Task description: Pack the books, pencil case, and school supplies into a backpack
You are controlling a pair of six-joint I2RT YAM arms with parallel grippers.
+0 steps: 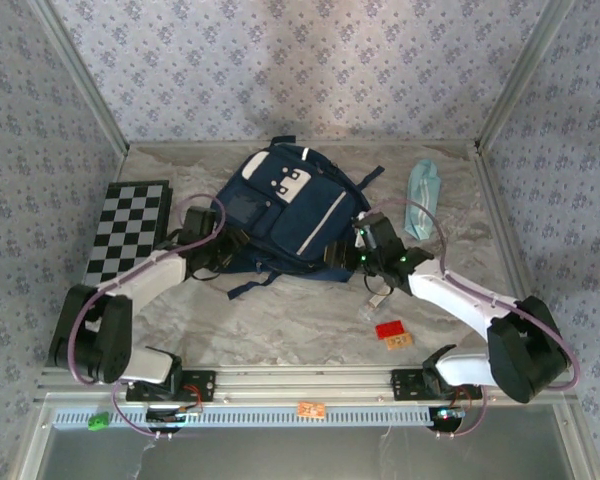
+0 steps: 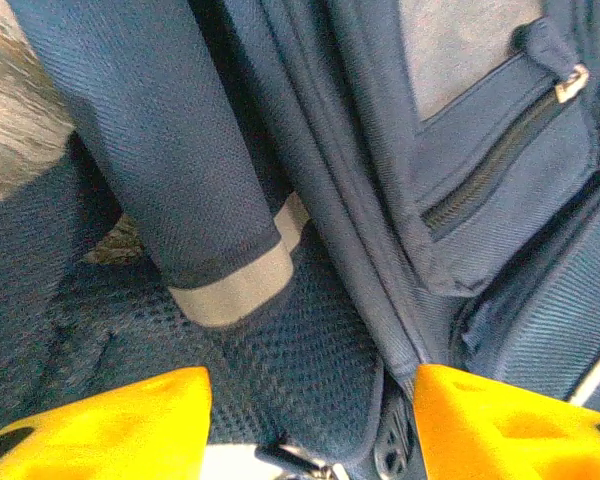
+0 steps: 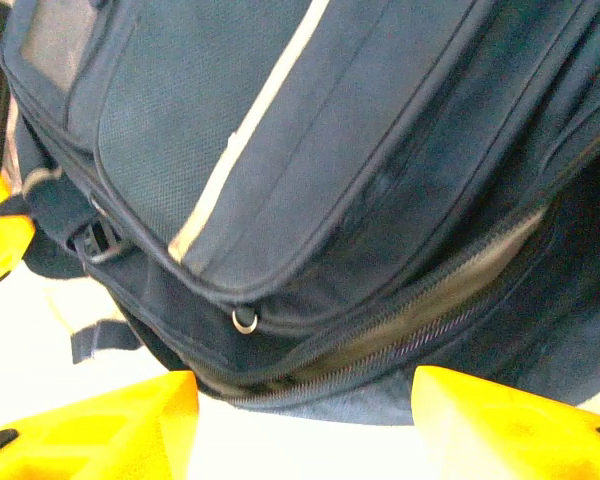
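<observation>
Checkered board [image 1: 130, 228] lies flat at the left side of the bench [image 1: 280, 320], close to the left wall. Just right of it the left arm reaches in, and the left claw [image 1: 220, 252] sits at the near left corner of the backpack [image 1: 285, 205]. In its wrist view the yellow fingers [image 2: 110, 425] stand well apart. A padded mesh strap [image 2: 300, 360] and a navy strap with a pale band [image 2: 230, 290] lie ahead of the gap. Nothing is pinched between the fingers, so this claw is open and holds nothing.

The backpack lies flat in the middle of the bench, front side up, with its white patches toward the far wall and its thin white stripe running down the right half. The right claw [image 1: 348, 255] is at the near right edge of the bag. In the right wrist view its fingers [image 3: 510, 425] are likewise spread wide and grip nothing, with the bag's zippered edge and a small metal ring [image 3: 245, 320] just ahead of them.

Near the right arm a small red card [image 1: 389, 328] lies on the bench. Farther right, toward the far right corner, the pale teal pencil case [image 1: 423, 185] lies apart from the backpack.
</observation>
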